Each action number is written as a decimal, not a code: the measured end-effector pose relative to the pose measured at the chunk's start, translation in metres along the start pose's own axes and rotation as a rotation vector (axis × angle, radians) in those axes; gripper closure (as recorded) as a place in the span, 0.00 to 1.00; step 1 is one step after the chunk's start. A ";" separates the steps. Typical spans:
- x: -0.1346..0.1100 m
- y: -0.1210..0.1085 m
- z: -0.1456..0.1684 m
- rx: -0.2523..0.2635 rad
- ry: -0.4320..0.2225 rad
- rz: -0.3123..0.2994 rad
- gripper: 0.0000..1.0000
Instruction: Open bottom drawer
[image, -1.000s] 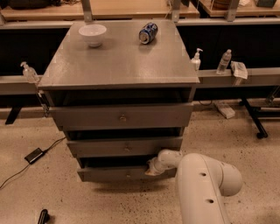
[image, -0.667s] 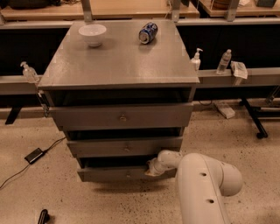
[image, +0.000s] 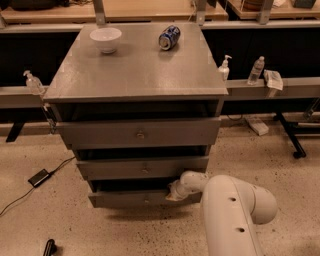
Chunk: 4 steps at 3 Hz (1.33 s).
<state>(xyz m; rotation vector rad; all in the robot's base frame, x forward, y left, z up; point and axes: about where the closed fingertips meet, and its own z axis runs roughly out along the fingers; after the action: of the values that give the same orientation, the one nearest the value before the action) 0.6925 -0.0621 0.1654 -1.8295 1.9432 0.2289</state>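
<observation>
My gripper (image: 174, 192) rests against the 3 o'clock end of the bottom drawer (image: 125, 199), at its top edge. Whether it grips anything, I cannot tell. The drawer sits lowest in the cabinet (image: 135, 75), at 6 o'clock below the middle drawer (image: 142, 167).

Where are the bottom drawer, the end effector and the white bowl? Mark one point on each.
bottom drawer (image: 125, 199): camera view, left part of its grey front.
end effector (image: 173, 192): camera view, its tip, at the bottom drawer's top right edge.
white bowl (image: 105, 42): camera view, front of its outer wall.
</observation>
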 end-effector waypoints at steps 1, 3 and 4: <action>0.000 0.000 0.000 0.000 0.000 0.000 1.00; 0.000 0.009 0.002 -0.014 -0.006 -0.006 1.00; 0.001 0.008 0.002 -0.015 -0.006 -0.006 1.00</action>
<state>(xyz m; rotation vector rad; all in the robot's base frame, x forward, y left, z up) 0.6846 -0.0613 0.1620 -1.8418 1.9369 0.2470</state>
